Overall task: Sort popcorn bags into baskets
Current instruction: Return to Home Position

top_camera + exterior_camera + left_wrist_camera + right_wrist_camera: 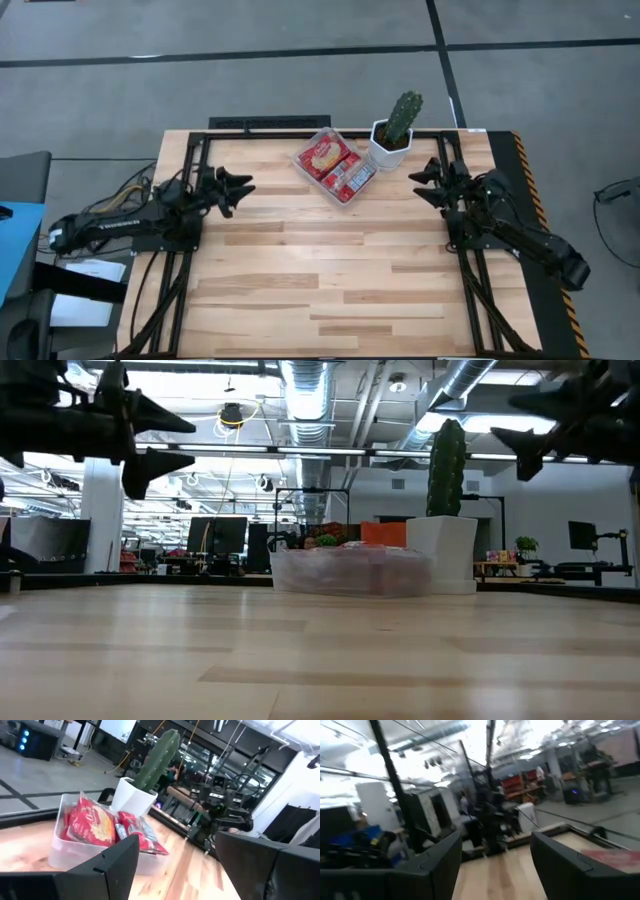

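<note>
The clear plastic basket [336, 165] sits at the table's far middle, filled with several red popcorn bags [324, 155]. In the left wrist view the basket [60, 845] holds the bags [92, 822] piled at a slant. The low view shows the basket [350, 572] resting flat on the wood. My left gripper [243, 190] hovers open above the table to the basket's left, pointing right; its fingers frame the left wrist view [175, 865]. My right gripper [422, 183] hovers open to the basket's right, pointing left, also seen as [495, 865].
A white faceted pot with a green cactus [398, 132] stands just right of the basket, close to my right gripper. Black frame rails [270, 124] run along the table's far edge. Bare wood [330, 270] fills the middle and near part of the table.
</note>
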